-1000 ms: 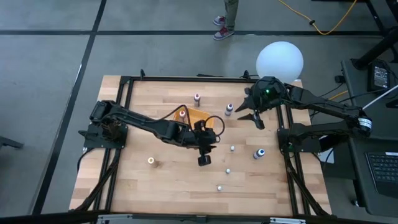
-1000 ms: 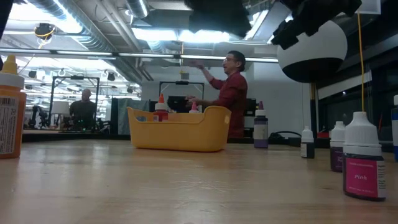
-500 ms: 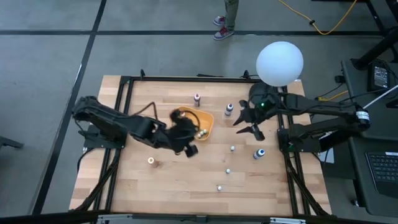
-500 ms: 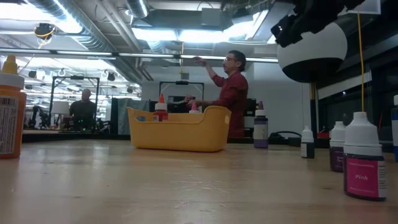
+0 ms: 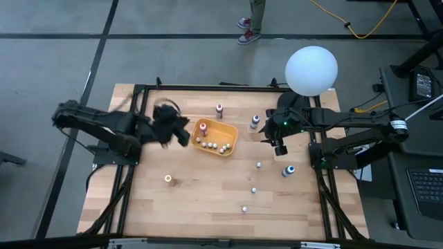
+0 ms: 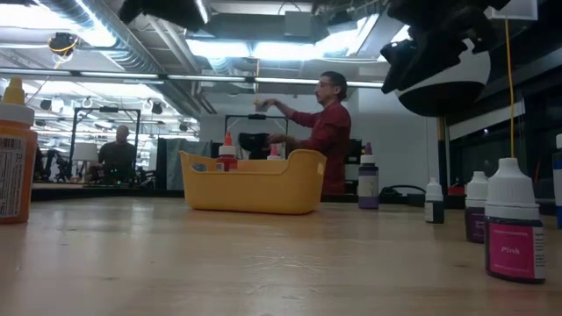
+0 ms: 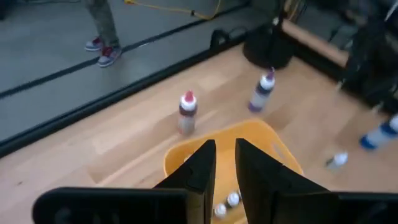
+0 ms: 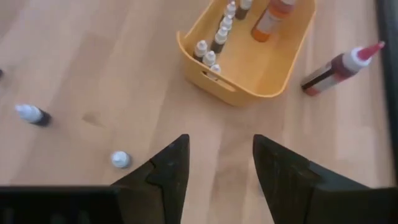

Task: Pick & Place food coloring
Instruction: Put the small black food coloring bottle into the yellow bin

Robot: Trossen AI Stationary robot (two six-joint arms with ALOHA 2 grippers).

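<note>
The food coloring bottles are split between table and tray. Several stand in the orange tray (image 5: 216, 137), and in the right wrist view they line the tray's (image 8: 249, 59) wall. Upright on the wood are a maroon bottle (image 5: 219, 109), a purple one (image 5: 255, 122), a blue one (image 5: 288, 170), an orange one (image 5: 167, 178) and three tiny white-capped ones (image 5: 254, 189). My left gripper (image 5: 172, 128) hovers left of the tray with its fingers a narrow gap apart and nothing between them (image 7: 224, 174). My right gripper (image 5: 278, 144) is open above bare wood, right of the tray (image 8: 221, 162).
A black frame (image 5: 138, 90) runs around the table. A white globe lamp (image 5: 311, 69) stands at the far right corner. The low view shows bottles (image 6: 514, 224) close to the camera on the right and an orange bottle (image 6: 13, 149) on the left. A person (image 6: 329, 132) stands beyond the table.
My left gripper has swung from the middle of the table, passed over the tray, and drawn back toward the table's left edge. My right gripper has stayed right of the tray and tipped to point more steeply down. The tray and the loose bottles have kept their places.
</note>
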